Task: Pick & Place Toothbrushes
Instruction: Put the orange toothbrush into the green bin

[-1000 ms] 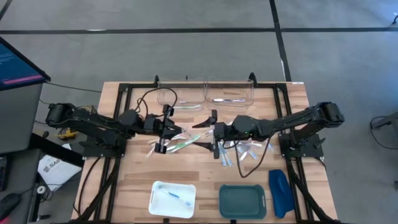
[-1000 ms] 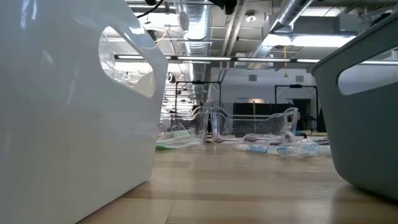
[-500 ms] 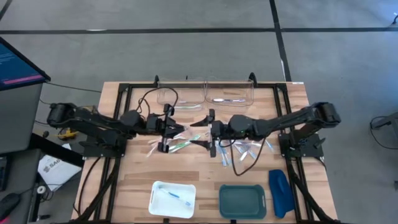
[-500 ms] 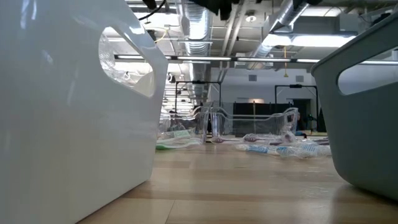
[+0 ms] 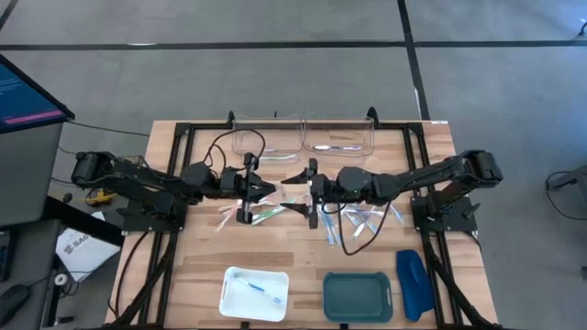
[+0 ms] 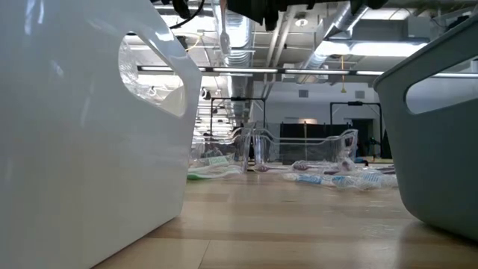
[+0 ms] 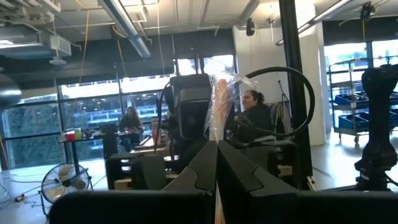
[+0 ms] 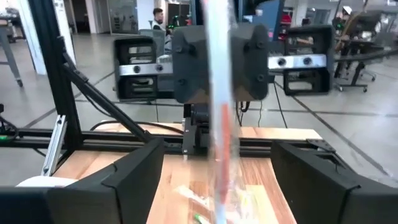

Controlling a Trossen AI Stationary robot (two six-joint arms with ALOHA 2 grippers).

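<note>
My left gripper (image 5: 266, 190) is above the table's middle, shut on a clear-wrapped toothbrush (image 7: 219, 102) with an orange handle, which stands upright. My right gripper (image 5: 293, 194) faces it from the table's right, open. Its two fingers (image 8: 134, 180) stand on either side of the wrapped toothbrush (image 8: 219, 118), apart from it. Below both grippers, loose toothbrushes lie on the wood: green ones (image 5: 266, 213) and blue ones (image 5: 367, 220). They also show far off in the low view (image 6: 321, 178). My left gripper pinches the wrapped toothbrush's handle (image 7: 216, 138) between its two shut fingers, which come nearly level from the table's left and lie across it. The toothbrush stands upright, lifted clear of the table, and its wrapped end (image 7: 222, 71) rises above the fingertips.
At the near edge stand a white tray (image 5: 231, 298) with a blue toothbrush in it, a green tray (image 5: 358, 312) and a dark-blue oblong object (image 5: 415, 282). Two clear bins (image 5: 266, 139) (image 5: 339, 137) are at the far edge. A black cable (image 5: 367, 240) loops over the blue pile.
The gap between my two grippers has narrowed a little in the high view. The held toothbrush now shows as a thin upright strip at the top of the low view, where it did not show before. Neither gripper has opened or shut.
</note>
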